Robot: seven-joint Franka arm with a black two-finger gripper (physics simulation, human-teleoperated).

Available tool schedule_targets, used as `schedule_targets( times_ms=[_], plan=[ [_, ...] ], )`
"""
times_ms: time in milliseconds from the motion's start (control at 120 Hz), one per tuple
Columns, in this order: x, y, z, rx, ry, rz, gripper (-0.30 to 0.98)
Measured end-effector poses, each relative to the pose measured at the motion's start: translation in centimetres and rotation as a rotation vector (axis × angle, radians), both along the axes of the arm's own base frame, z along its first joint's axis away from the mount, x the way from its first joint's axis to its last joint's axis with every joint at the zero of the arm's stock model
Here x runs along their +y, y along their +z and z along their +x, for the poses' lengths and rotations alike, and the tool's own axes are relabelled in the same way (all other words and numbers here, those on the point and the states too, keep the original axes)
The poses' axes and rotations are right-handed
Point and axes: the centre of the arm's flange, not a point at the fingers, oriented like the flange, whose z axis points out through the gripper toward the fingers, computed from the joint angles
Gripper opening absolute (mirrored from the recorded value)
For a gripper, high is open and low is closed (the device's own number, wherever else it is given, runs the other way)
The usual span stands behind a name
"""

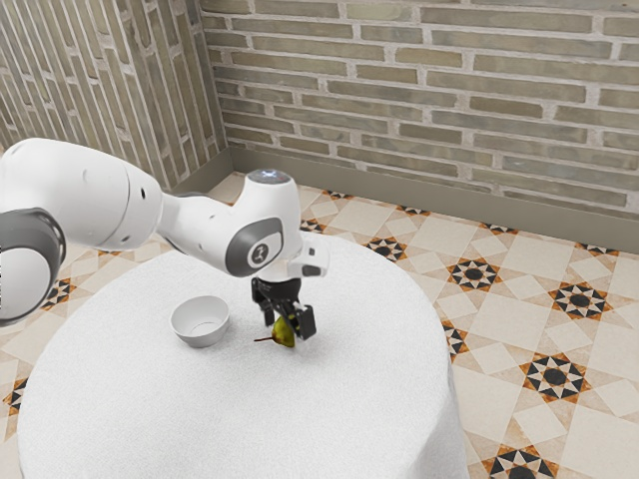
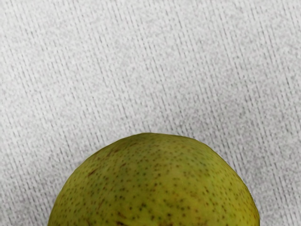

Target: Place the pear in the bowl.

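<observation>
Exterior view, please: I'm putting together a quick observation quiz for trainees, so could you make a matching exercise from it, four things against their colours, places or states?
Things:
1. pear
2. bowl
3. gripper
4. floor

Descriptions:
A. black, at the end of the white arm
B. tiled, with a star pattern
C. yellow-green, not in any container
D. pale, open at the top and empty, standing on the white tablecloth

Right pairs: 1-C, 2-D, 3-A, 4-B
</observation>
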Motion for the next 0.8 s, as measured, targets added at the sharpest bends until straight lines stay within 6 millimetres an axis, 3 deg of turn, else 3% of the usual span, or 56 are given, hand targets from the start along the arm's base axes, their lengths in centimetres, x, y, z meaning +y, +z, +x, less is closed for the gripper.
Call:
schedule_targets(
  times_ms=[217,508,800],
  plan=[
    [0.13,-0.24,0.31,-0.009,-0.006,0.0,0.67],
    [0.07,-0.32,0.4,-0.012,-0.01,-0.001,0.45],
    [-0.34,0.34,0.57,-0.03,-0.015,0.009,0.32]
  ],
)
